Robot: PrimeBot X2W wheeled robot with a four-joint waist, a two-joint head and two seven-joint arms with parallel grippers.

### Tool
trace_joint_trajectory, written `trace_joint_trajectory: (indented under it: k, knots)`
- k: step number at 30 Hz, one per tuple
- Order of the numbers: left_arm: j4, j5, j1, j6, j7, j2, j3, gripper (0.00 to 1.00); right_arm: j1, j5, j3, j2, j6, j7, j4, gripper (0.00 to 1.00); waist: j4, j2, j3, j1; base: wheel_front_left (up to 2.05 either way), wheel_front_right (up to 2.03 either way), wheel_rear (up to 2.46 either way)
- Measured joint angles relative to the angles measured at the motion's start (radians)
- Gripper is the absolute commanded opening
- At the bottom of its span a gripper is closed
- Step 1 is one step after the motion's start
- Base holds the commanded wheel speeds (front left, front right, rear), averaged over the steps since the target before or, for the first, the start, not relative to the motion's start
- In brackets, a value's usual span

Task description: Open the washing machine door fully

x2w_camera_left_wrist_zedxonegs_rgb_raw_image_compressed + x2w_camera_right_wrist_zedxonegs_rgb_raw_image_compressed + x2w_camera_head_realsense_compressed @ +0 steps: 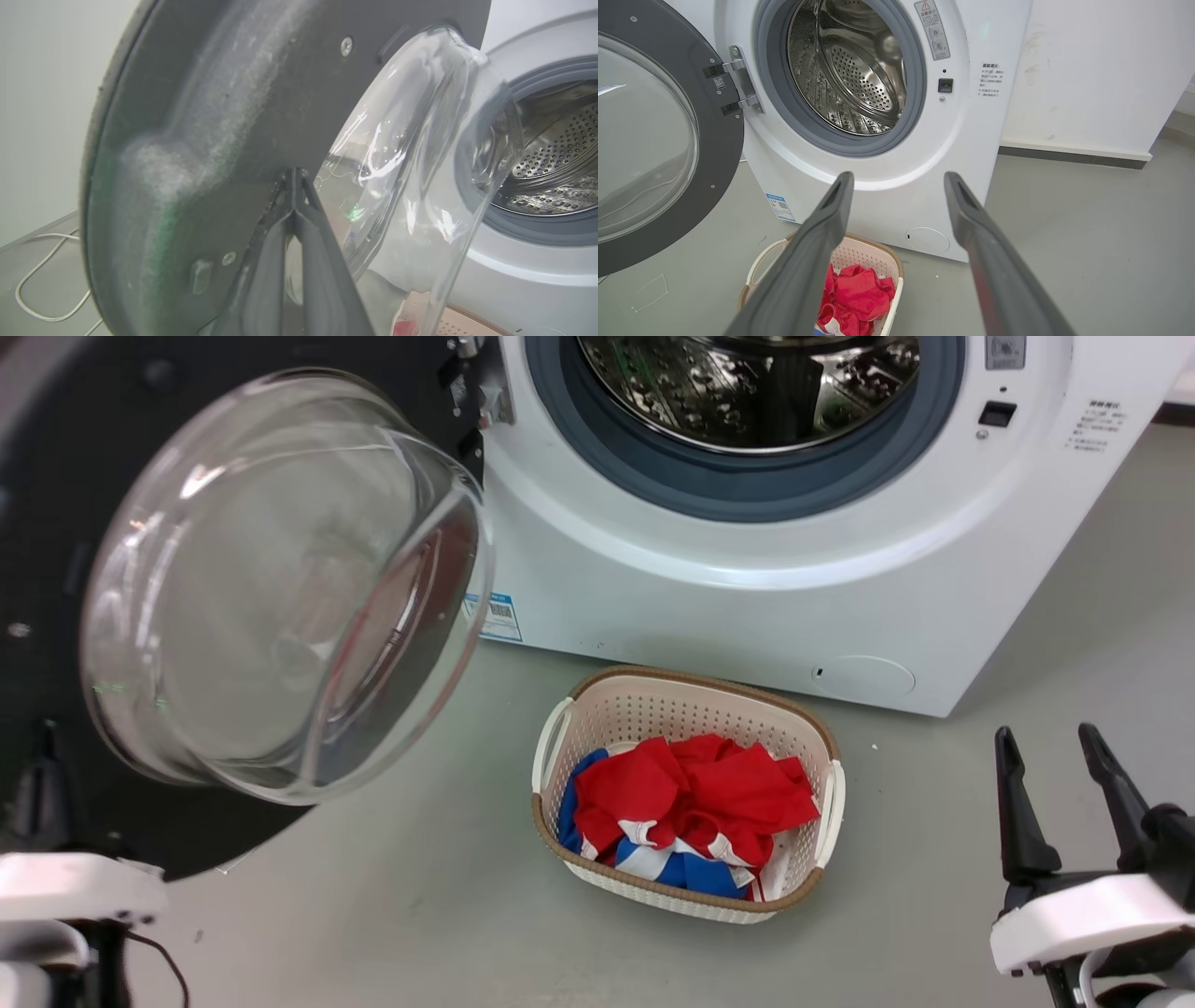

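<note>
Grey floor (934, 896); washing machine door (280, 588) stands wide at nine o'clock, right claw (1046, 737) gaping, empty, at four. Left wrist: left claw (294, 177), fingers together, against door's inner face; a steady outward push should finish. Right wrist: drum (859, 74) exposed.

L gripper (294, 173) fingers pressed together at tips; R gripper (899, 176) fingers spread wide, pointing fwd
</note>
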Motion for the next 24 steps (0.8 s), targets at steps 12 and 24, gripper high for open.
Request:
trace_joint_trajectory:
  k: [12,24]
  knots:
    - [0.191,-0.024,-0.108,-0.076,-0.037,0.018,0.067,0.00,-0.031,0.000,0.008,0.000,0.000,0.003,0.006,1.00,-0.020,0.0000,0.029,0.0000,0.00,0.00,0.00]
    - [0.026,0.122,0.034,0.013,-0.040,-0.046,0.027,0.00,0.012,0.033,0.028,0.000,0.000,-0.018,0.051,1.00,-0.038,-0.0001,-0.072,0.0000,0.00,0.00,0.00]
